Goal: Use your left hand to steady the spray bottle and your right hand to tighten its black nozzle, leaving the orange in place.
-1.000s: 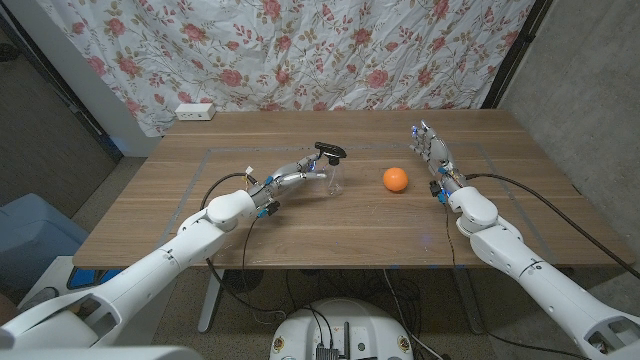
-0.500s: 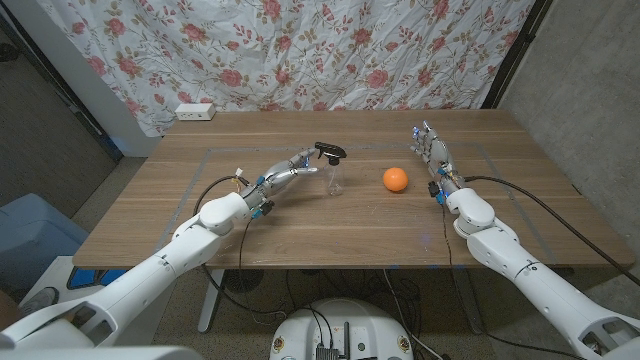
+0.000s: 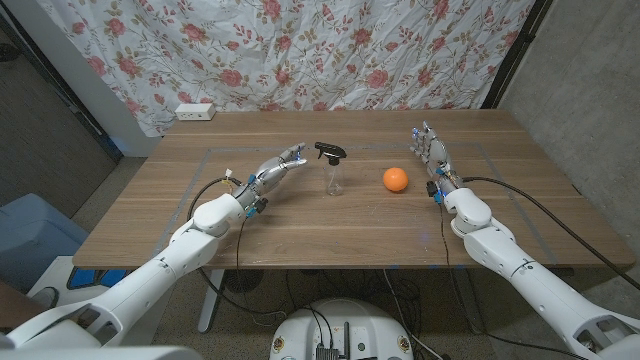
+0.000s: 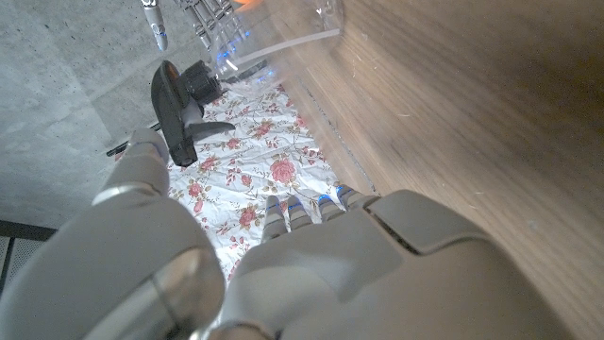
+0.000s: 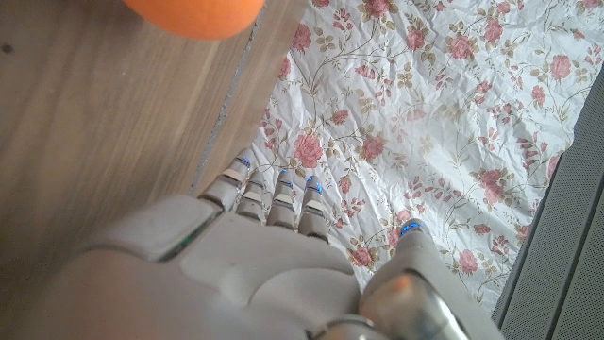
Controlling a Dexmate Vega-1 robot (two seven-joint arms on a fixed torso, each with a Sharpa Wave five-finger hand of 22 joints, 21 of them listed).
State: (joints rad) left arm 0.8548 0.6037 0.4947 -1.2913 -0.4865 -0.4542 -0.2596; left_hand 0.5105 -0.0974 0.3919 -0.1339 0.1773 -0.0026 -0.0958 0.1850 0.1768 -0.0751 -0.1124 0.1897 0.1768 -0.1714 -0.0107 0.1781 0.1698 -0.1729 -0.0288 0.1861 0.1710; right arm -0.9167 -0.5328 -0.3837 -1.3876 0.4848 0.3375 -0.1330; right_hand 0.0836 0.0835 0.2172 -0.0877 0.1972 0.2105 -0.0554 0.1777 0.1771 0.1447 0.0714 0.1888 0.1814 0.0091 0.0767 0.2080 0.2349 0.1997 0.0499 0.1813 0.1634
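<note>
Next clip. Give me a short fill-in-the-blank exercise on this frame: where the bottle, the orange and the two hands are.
1. The clear spray bottle stands upright on the wooden table and wears a ____ nozzle.
2. The left hand holds ____ and does not touch the bottle.
3. The orange lies between the bottle and the ____ hand.
4. Behind the table hangs a cloth printed with ____.

Missing words: black; nothing; right; flowers
</note>
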